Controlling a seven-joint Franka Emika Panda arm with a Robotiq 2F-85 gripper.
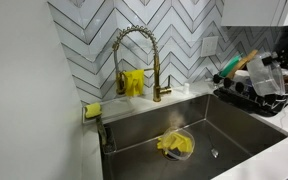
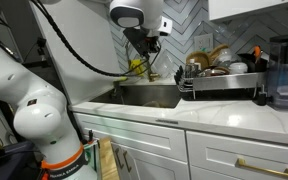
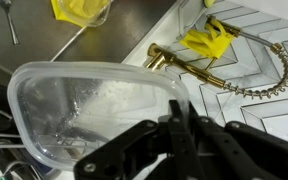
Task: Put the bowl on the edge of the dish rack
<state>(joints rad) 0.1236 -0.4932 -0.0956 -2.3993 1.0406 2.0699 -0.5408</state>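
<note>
In the wrist view my gripper (image 3: pixel 174 118) is shut on the rim of the clear, greyish bowl (image 3: pixel 84 110), which fills the lower left of the picture. The bowl hangs in the air at the right of the sink (image 3: pixel 114 40). In an exterior view the gripper (image 2: pixel 147 55) shows to the left of the black dish rack (image 2: pixel 219 82); the bowl is too faint to make out there. The dish rack (image 1: pixel 259 95), crowded with dishes, also stands at the right of the sink in an exterior view. The gripper also shows in that view.
A similar clear bowl with a yellow cloth (image 1: pixel 176 145) lies in the sink basin (image 1: pixel 224 130) and shows in the wrist view (image 3: pixel 79 10). A gold spring faucet (image 1: pixel 149 60) stands behind the sink, with a yellow cloth (image 3: pixel 209 42) beside it. A yellow sponge (image 1: pixel 92 110) sits on the sink's corner.
</note>
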